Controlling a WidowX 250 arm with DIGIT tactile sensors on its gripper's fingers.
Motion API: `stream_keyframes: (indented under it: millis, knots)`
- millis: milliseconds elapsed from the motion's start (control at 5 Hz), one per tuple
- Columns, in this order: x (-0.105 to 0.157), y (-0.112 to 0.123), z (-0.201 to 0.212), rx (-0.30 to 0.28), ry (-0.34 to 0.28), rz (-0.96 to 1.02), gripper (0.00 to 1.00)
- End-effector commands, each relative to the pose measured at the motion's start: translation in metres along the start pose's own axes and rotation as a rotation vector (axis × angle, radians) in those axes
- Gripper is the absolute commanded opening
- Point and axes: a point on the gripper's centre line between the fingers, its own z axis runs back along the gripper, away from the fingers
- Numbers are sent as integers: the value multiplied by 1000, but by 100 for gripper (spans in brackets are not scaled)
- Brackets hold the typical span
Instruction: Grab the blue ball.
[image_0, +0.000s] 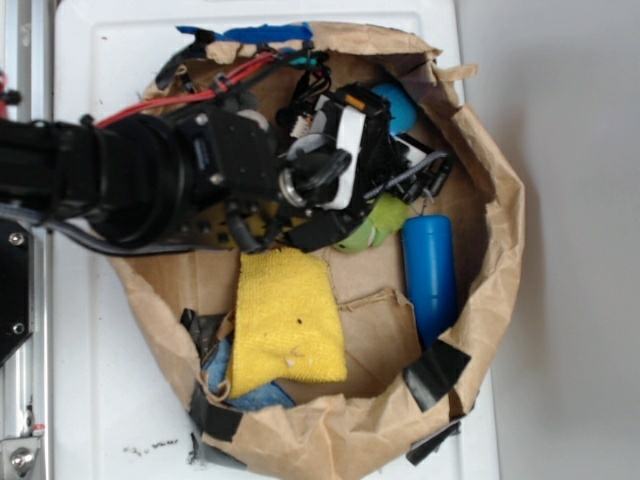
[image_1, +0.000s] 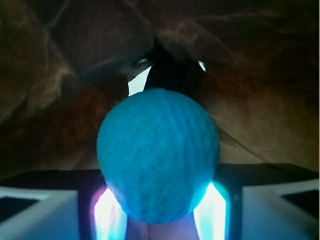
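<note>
The blue ball (image_1: 157, 155) is a teal, finely speckled ball that fills the middle of the wrist view. Its lower sides press against the two lit pads (image_1: 107, 212) of my gripper (image_1: 160, 202). The gripper is shut on the ball. In the exterior view my gripper (image_0: 385, 125) reaches toward the upper right inside the paper bag. Only part of the blue ball (image_0: 402, 102) shows past the gripper, close to the bag's wall. The fingertips are hidden there.
The crumpled brown paper bag (image_0: 500, 230) walls in everything. Inside lie a bright blue cylinder (image_0: 430, 275), a green plush (image_0: 375, 225), a yellow cloth (image_0: 285, 315), blue cloth scraps (image_0: 250, 395) and black tape patches (image_0: 435, 370). Dark bag wall (image_1: 75, 75) rises just behind the ball.
</note>
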Motion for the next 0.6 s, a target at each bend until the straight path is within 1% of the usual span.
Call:
stream_keyframes:
  millis: [0, 200, 400]
  knots:
    - [17, 4, 23, -43, 2, 15, 0]
    - [27, 6, 40, -27, 127, -29, 0]
    - [43, 7, 66, 46, 323, -73, 0]
